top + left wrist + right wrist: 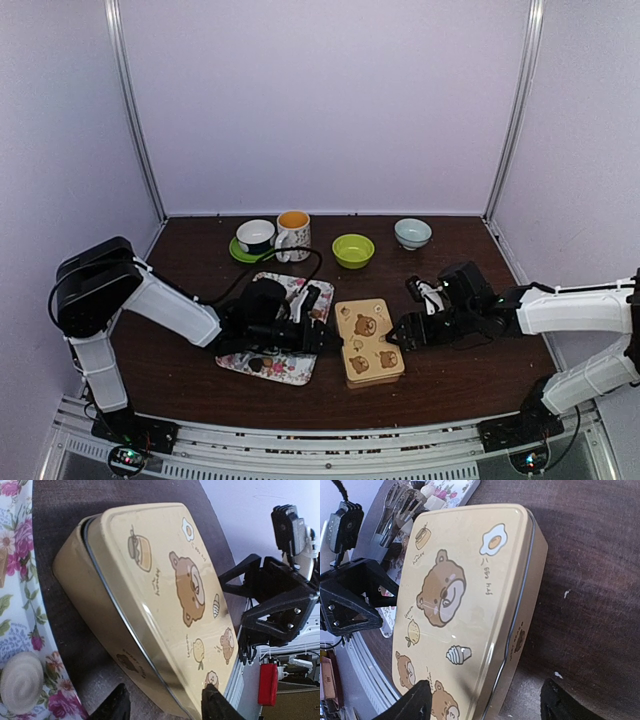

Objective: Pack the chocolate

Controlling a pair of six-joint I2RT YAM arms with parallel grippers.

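One cream-white round chocolate (20,682), swirl-topped, lies on the floral tray (10,605); small dark pieces (262,364) sit at that tray's near end. Just beside the tray stands the closed tan bear tin (165,595). My left gripper (165,707) and right gripper (487,707) face its opposite ends, jaws apart, a tin edge between each pair. Metal tongs (395,510) lie near the tray's edge.

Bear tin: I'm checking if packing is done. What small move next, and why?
Probably close the left gripper and right gripper on the tin to open it: both stand open, its lid is on; a cream chocolate lies on the tray.
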